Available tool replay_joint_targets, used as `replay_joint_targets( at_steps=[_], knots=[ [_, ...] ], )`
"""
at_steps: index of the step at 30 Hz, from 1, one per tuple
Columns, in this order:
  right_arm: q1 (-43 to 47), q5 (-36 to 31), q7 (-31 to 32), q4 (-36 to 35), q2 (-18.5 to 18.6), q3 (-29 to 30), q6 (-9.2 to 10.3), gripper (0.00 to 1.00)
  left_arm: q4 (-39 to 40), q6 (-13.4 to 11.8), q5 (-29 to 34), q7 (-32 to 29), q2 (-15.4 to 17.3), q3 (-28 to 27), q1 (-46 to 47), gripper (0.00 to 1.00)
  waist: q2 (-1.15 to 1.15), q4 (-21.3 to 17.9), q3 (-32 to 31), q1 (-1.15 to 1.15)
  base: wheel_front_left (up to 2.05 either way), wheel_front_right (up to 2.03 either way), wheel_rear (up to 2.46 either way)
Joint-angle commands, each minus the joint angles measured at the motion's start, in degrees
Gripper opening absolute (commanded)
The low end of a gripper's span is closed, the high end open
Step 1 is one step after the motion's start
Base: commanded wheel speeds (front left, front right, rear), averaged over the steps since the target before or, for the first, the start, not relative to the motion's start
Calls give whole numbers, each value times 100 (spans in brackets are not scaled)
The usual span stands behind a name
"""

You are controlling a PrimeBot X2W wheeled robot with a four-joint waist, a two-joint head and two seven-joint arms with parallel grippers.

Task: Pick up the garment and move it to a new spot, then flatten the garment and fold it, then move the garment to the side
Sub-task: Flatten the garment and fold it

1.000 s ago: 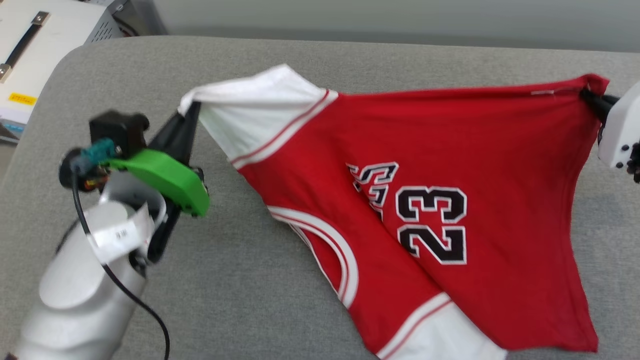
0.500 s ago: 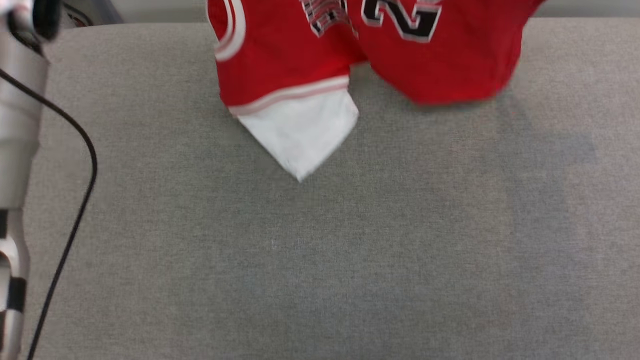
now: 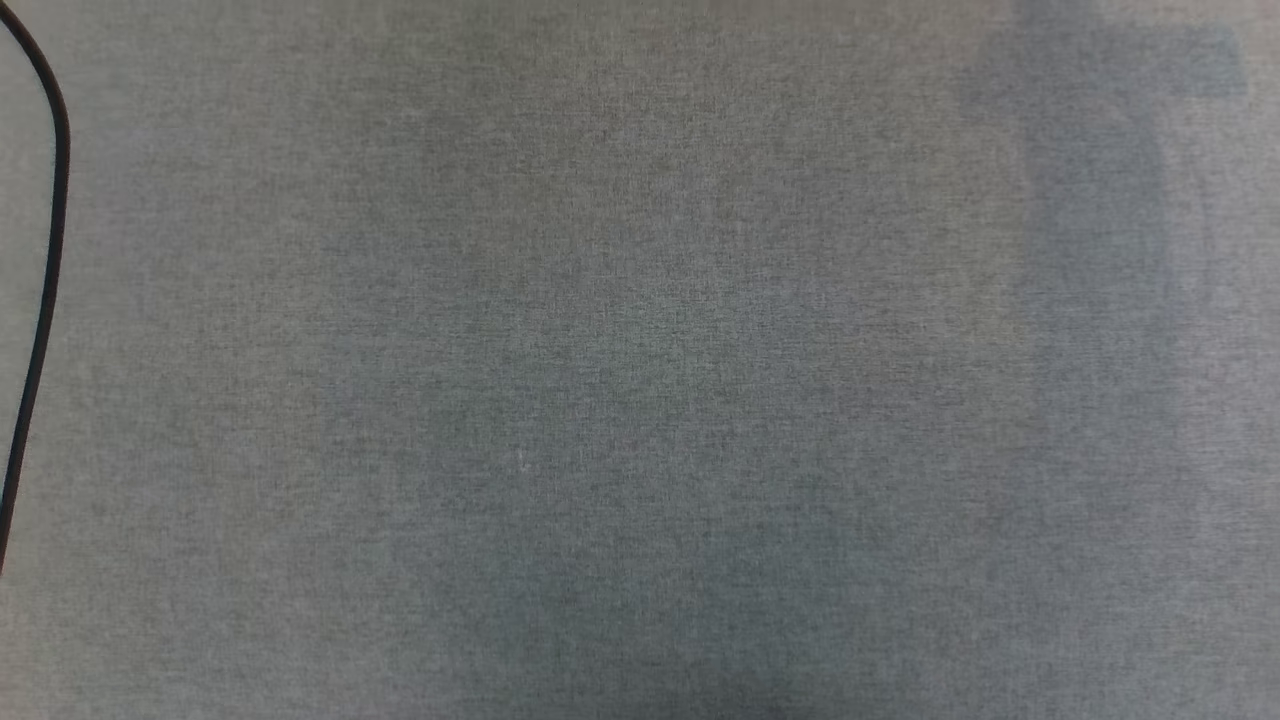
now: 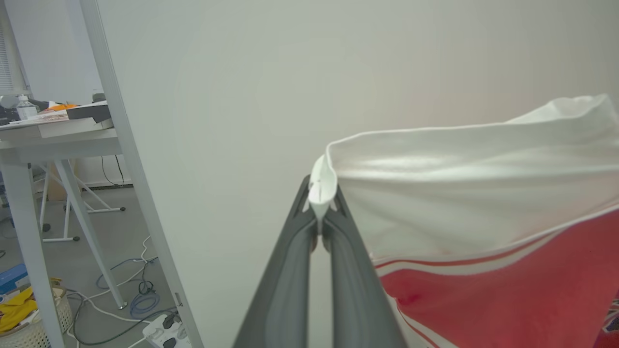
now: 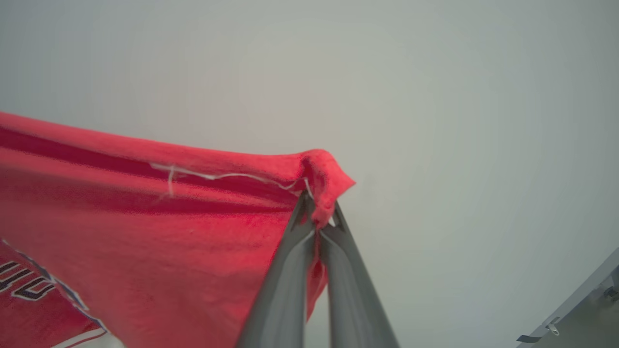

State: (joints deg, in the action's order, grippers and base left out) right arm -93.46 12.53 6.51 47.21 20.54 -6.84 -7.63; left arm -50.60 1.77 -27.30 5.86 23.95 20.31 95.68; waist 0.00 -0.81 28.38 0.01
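Hoisted within the last second, the garment [image 5: 145, 217] hangs stretched between both arms, apparently clear of the grey bench [image 3: 640, 400]. The fingers of the left gripper [image 4: 319, 227] are clamped on the white sleeve's edge; those of the right gripper [image 5: 316, 223] pinch a red hem corner. Pickup looks done, with the carry to a new spot next.

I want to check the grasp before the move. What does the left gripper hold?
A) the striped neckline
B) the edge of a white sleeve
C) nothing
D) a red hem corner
B: the left gripper is shut on the white sleeve edge of the garment.
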Motion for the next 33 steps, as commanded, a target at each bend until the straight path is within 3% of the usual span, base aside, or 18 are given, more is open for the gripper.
replay_joint_targets(
  at_steps=[1,8,9,14,16,24,28,33],
  knots=[
    [-96,-50,-69,147,78,71,14,0,-151,-55,-81,81,73,-90,103,0,0,67,430,-1,0,0,0],
    [-185,35,-413,766,-111,-126,14,0,-773,188,-315,422,-184,-126,-89,0,0,204,727,-1,0,0,0],
    [47,233,-527,902,-176,-340,14,0,-952,320,-447,558,-303,-141,-368,0,0,235,669,-1,0,0,0],
    [887,755,-758,879,-208,-808,14,0,-1039,492,-680,783,-410,-163,-1221,0,0,245,371,-1,0,0,0],
    [2500,1585,-1000,512,-20,-1358,14,0,-695,559,-953,904,-547,-193,-2958,0,0,318,-218,-1,0,0,0],
    [4663,2442,-1114,-448,392,-1687,14,0,652,541,-1081,912,-478,-424,-5547,0,0,320,-1100,-1,0,0,0],
    [5560,2595,-1083,-903,556,-1569,14,0,1193,409,-1121,877,-413,-419,-6559,0,0,316,-1516,-1,0,0,0],
    [6695,2526,-923,-1544,611,-1291,14,0,2102,61,-1317,576,-248,-519,-7740,0,0,287,-1979,-1,0,0,0]
  ],
)
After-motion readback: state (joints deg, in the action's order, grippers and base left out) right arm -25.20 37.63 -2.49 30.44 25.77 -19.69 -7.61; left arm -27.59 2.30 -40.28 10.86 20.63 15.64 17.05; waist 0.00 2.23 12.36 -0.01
